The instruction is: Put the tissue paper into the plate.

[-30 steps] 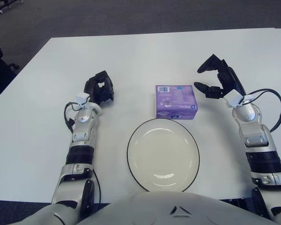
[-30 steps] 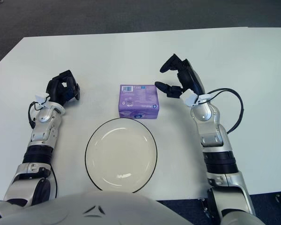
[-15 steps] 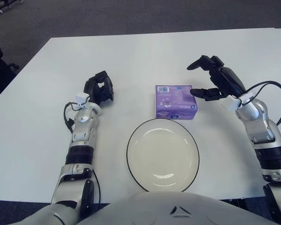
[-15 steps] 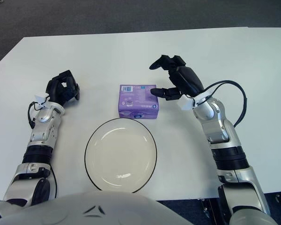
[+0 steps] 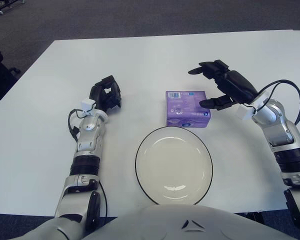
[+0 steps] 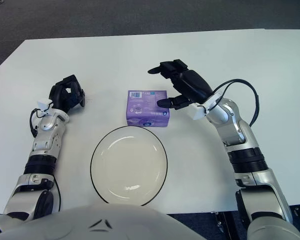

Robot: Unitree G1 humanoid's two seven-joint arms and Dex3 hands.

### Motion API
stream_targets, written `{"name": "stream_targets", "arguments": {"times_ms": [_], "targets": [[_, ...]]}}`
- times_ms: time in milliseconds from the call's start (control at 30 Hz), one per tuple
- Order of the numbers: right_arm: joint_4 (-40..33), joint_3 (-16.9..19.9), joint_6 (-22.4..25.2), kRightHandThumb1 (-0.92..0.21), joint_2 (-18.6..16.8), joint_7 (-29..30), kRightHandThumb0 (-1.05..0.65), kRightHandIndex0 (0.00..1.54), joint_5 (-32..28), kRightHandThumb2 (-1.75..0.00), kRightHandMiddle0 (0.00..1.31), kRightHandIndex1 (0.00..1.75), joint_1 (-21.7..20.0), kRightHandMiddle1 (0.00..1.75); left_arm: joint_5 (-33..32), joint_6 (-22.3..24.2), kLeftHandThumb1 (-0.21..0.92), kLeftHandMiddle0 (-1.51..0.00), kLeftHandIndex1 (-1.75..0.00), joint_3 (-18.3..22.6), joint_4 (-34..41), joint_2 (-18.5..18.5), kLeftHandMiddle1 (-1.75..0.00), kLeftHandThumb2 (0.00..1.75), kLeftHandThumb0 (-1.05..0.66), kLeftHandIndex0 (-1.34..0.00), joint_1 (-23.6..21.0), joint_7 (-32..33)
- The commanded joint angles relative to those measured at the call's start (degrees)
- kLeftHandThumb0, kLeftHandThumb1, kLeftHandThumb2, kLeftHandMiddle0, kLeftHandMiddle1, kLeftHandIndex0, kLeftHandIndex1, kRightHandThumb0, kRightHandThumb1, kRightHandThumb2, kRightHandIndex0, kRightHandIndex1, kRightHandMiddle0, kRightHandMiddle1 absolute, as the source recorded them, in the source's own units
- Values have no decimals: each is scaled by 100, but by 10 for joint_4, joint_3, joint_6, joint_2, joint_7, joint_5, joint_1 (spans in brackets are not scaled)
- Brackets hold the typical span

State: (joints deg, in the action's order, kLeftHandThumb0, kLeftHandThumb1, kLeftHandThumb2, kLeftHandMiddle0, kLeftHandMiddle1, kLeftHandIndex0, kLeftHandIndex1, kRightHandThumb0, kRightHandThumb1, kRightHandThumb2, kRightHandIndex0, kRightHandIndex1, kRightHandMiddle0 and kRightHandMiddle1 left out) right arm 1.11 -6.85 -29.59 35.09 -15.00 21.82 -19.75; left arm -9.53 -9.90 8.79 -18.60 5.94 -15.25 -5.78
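Observation:
A purple tissue pack (image 5: 187, 108) lies flat on the white table, just beyond the rim of a white plate with a dark edge (image 5: 174, 165). The plate holds nothing. My right hand (image 5: 214, 86) is open, its fingers spread over the pack's right side, the lower finger (image 5: 210, 103) at the pack's right edge. It also shows in the right eye view (image 6: 172, 85). My left hand (image 5: 107, 94) rests on the table to the left of the pack, fingers curled, holding nothing.
The white table (image 5: 155, 55) stretches wide behind the pack. Its front edge lies close below the plate. Dark floor lies beyond the far edge. A black cable (image 5: 285, 87) loops from my right wrist.
My right hand has moved left from the pack's right side until its spread fingers reach over the pack. The left hand, pack and plate have not moved.

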Motion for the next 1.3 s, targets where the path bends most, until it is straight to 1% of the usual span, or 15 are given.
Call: {"name": "stream_targets", "arguments": {"times_ms": [0, 167, 333, 600, 867, 1067, 1267], "targets": [[-15, -14, -2, -92, 17, -41, -105, 0, -1, -69, 0, 25, -23, 53, 1, 3, 69, -131, -175, -14, -76, -52, -175, 98, -40, -96, 125, 0], [-38, -16, 17, -92, 18, -75, -105, 0, -13, -68, 0, 16, -24, 51, 2, 3, 69, -131, -175, -15, -77, -52, -175, 98, -41, -96, 125, 1], [-54, -15, 34, -92, 15, -101, -105, 0, -23, -67, 0, 10, -23, 51, 1, 4, 69, -131, -175, -15, -76, -53, -175, 98, -40, -96, 126, 1], [-98, -19, 83, -92, 13, -161, -105, 0, -46, -66, 0, 2, -20, 46, -1, 0, 68, -131, -175, -14, -77, -56, -175, 98, -40, -96, 126, 0], [-147, -28, 139, -92, 6, -204, -105, 0, -58, -66, 0, 0, -11, 37, -4, -2, 68, -132, -175, -14, -77, -57, -175, 98, -41, -97, 127, -3], [-180, -32, 183, -92, -2, -224, -105, 0, -58, -68, 0, 0, -2, 32, -3, -7, 68, -132, -175, -13, -80, -57, -175, 98, -41, -96, 126, -3], [-198, -38, 221, -92, -6, -240, -105, 0, -58, -71, 0, 0, -4, 27, -4, -10, 68, -132, -175, -12, -83, -57, -175, 98, -40, -96, 126, -4]]}}
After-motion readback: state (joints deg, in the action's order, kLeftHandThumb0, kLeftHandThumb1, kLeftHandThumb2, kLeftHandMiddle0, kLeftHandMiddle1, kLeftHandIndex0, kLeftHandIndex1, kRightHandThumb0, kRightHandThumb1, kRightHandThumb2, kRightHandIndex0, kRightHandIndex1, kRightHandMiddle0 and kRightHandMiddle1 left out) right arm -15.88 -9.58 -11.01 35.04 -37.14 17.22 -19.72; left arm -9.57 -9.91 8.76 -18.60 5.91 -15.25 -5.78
